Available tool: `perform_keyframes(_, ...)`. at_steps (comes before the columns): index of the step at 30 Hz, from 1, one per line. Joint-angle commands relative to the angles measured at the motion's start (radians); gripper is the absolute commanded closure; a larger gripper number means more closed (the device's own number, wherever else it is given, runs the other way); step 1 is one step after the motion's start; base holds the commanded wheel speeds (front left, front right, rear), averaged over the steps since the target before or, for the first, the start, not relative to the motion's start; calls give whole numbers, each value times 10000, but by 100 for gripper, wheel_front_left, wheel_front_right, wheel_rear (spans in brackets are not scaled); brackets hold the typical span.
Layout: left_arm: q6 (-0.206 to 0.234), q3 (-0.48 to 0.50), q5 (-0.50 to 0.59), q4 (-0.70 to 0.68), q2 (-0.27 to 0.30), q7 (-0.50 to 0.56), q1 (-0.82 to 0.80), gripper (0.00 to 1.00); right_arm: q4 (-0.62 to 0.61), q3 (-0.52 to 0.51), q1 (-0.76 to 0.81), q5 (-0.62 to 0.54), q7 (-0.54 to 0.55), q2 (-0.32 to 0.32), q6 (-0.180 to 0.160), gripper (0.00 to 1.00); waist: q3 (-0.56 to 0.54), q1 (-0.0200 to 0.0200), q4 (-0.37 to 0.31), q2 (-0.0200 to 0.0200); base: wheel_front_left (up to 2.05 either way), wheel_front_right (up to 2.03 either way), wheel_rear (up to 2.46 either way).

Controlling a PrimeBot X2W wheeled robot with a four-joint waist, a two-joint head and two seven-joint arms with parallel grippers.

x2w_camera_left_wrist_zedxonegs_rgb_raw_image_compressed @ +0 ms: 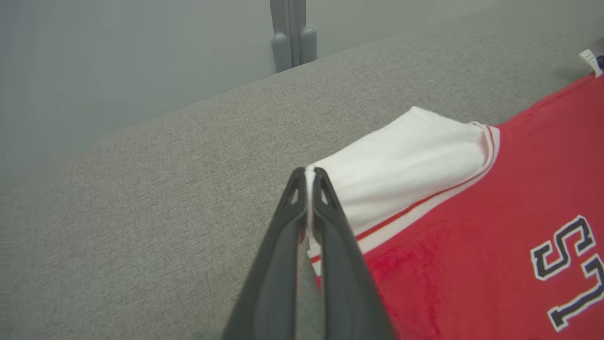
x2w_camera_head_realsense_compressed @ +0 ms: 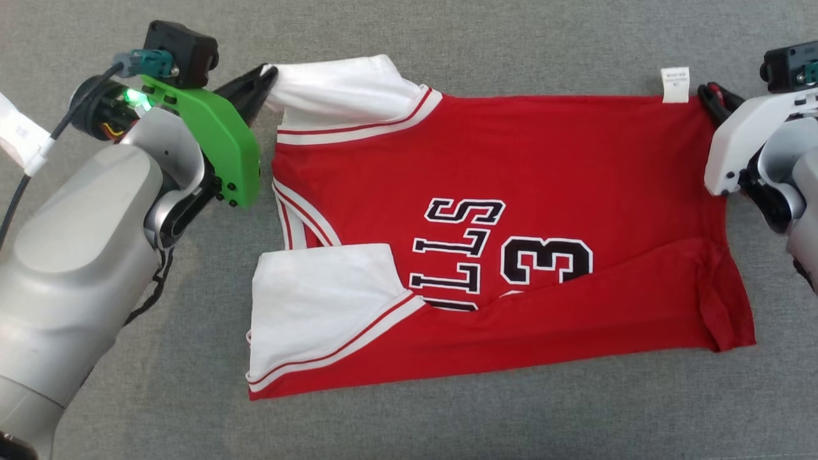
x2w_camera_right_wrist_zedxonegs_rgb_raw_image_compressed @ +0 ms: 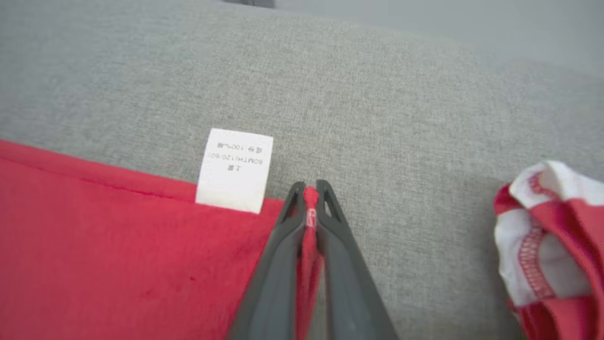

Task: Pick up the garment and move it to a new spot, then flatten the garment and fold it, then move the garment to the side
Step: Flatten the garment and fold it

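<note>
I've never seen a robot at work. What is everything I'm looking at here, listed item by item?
jersey: one, red with white sleeves and black lettering, spread on the grey surface, near edge folded over.
care label: one, white, sticking out from the jersey's far edge at its right end.
cloth bundle: one, red and white, lying apart from the jersey in the right wrist view; I cannot tell what it is.
surface: one, grey fabric, under everything.
post: one, grey, upright beyond the surface's far edge.
left gripper: one, dark fingers, shut on the jersey's white sleeve tip.
right gripper: one, dark fingers, shut on the jersey's red corner.
</note>
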Motion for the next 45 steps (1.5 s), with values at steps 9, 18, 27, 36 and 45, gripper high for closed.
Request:
perform_keyframes(9,536,109,1004,1607,-131,-1362,-1245,100,203,293,-1366,-399,-1406,99,-19,100,379,0,-431,0,0,0,0)
perform_keyframes(18,562,56,1546,3063,-813,-3104,-1834,100,658,410,-1693,-862,-2549,506,-18,100,304,0,-477,0,0,0,0)
perform_keyframes(27,31,-366,1534,3565,-695,-3535,-887,100,172,667,-597,-723,-2664,317,-18,100,-595,0,-336,0,0,0,0)
perform_keyframes(36,-224,-937,963,2386,-28,-2988,692,100,-444,1200,1025,-89,-2656,-407,-18,100,-1660,0,-32,0,0,0,0)
perform_keyframes(45,-248,-2476,-589,-1361,1607,-1087,2202,100,-794,2354,1996,332,-2656,-1096,-18,100,-2248,0,154,0,0,0,0)
